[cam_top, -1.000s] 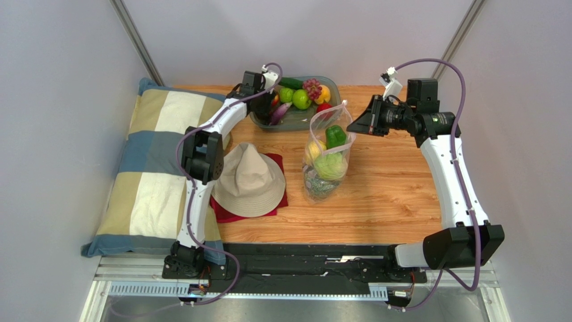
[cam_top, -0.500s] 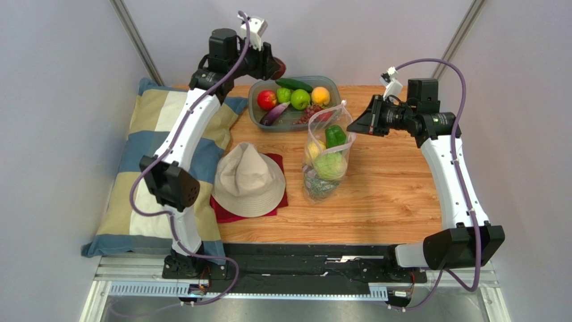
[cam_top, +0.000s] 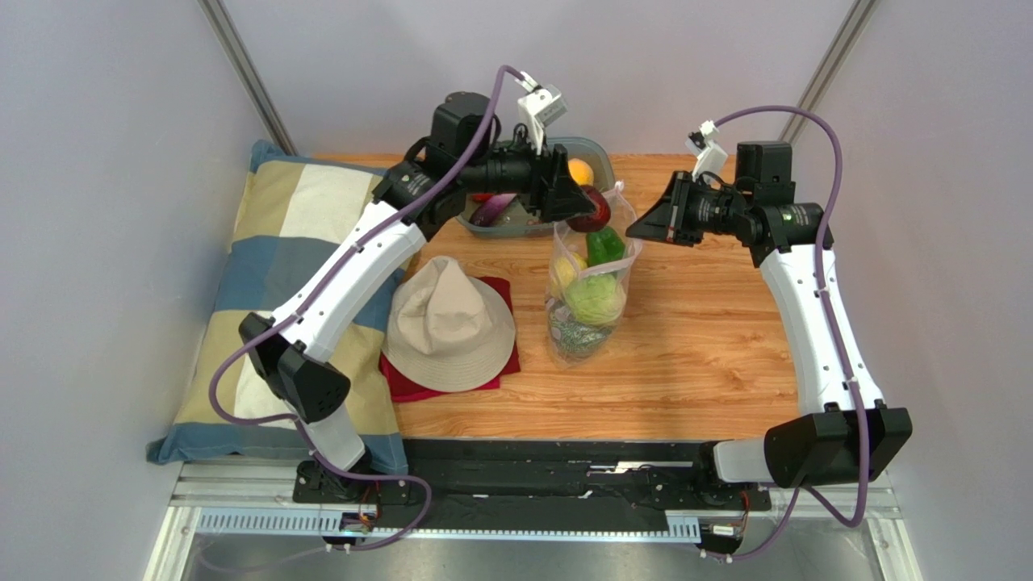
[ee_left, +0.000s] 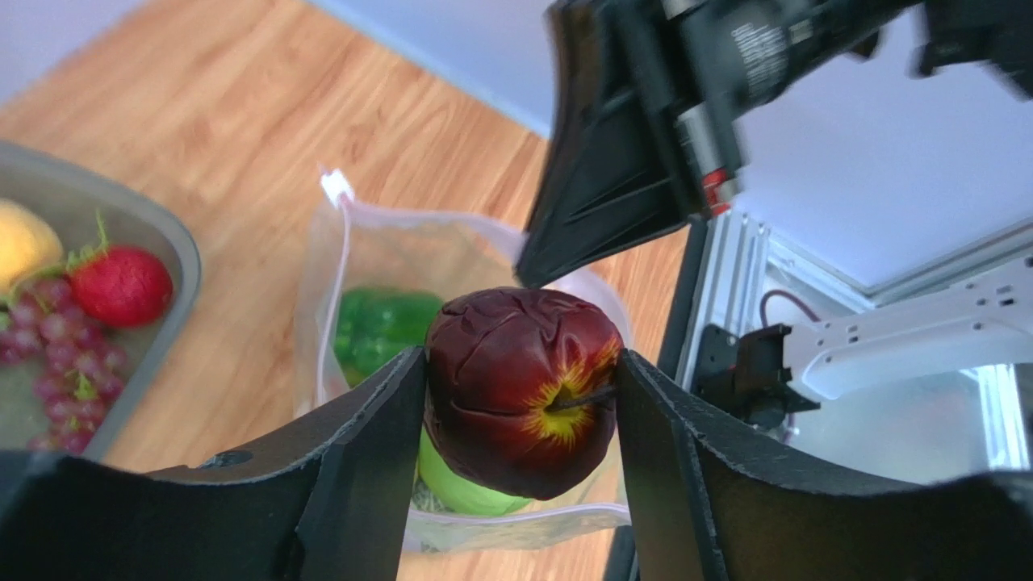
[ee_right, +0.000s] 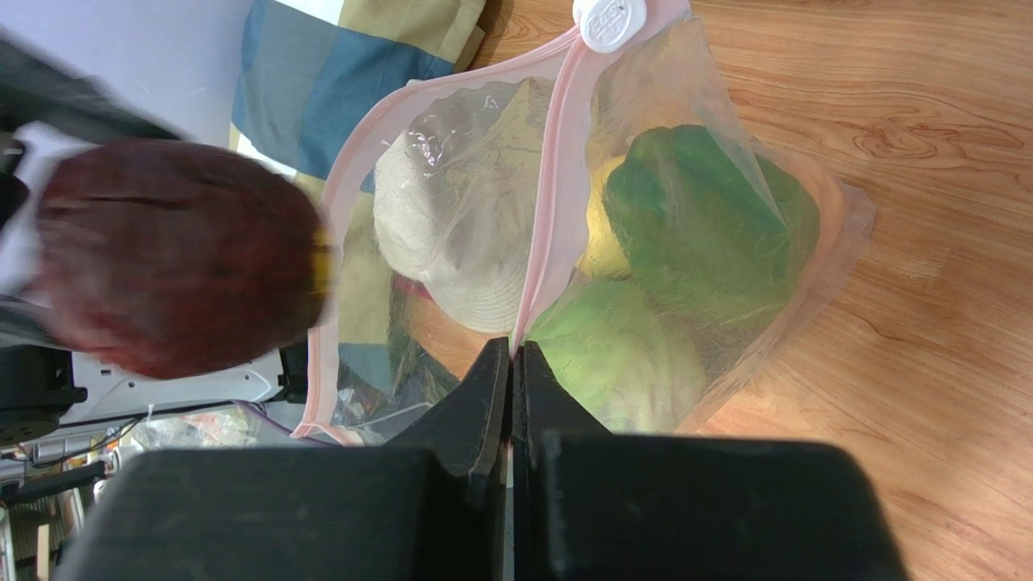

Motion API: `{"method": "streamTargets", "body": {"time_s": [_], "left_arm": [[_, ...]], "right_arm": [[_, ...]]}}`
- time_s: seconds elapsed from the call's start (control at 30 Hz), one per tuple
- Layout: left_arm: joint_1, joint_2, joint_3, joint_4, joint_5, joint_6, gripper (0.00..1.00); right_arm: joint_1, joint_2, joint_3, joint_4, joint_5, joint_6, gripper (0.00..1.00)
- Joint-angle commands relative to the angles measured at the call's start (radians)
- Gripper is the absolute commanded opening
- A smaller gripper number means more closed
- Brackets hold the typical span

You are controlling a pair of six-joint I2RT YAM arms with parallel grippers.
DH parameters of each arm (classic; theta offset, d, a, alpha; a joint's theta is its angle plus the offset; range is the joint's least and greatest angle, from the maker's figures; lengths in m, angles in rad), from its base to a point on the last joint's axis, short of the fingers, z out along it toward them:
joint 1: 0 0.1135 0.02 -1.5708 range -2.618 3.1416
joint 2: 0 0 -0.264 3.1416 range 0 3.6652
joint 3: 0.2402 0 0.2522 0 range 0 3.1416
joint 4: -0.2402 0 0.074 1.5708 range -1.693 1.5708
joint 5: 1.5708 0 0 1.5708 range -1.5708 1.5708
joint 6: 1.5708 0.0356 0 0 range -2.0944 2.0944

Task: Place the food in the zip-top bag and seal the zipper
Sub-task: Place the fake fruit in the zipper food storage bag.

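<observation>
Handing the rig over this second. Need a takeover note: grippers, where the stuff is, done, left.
Left gripper: opening to let go of a dark red fruit at the bag's open mouth, not yet inside.
Right gripper: shut on the zipper, holding the zip-top bag open.
Done: green pepper, cabbage and a yellow piece are in the bag.
In the grey bowl: strawberry, grapes, yellow fruit; the rest is partly hidden.
Left: drop the red fruit in, move the bowl's food over, seal the zipper.
</observation>
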Motion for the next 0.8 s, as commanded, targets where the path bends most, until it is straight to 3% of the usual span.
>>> {"method": "streamTargets", "body": {"time_s": [0.0, 0.1, 0.23, 0.37, 0.5, 0.77], "left_arm": [[0.009, 0.047, 0.023, -0.082, -0.056, 0.004, 0.81], [0.059, 0.09, 0.089, -0.062, -0.051, -0.036, 0.89], [0.165, 0.157, 0.139, 0.002, -0.04, -0.099, 0.91], [0.213, 0.214, 0.096, 0.013, -0.24, 0.076, 0.89], [0.273, 0.35, 0.096, 0.024, -0.443, 0.143, 0.87], [0.343, 0.595, 0.249, 0.09, -0.544, 0.207, 0.85]], "right_arm": [[0.006, -0.042, 0.011, 0.054, -0.023, 0.007, 0.0], [0.006, -0.037, 0.003, 0.056, -0.024, 0.007, 0.0], [0.006, -0.036, 0.004, 0.059, -0.024, 0.008, 0.0], [0.006, -0.031, 0.007, 0.062, -0.024, 0.005, 0.0], [0.004, -0.029, 0.011, 0.06, -0.023, -0.001, 0.0], [0.004, -0.031, -0.002, 0.054, -0.012, -0.009, 0.0]]}}
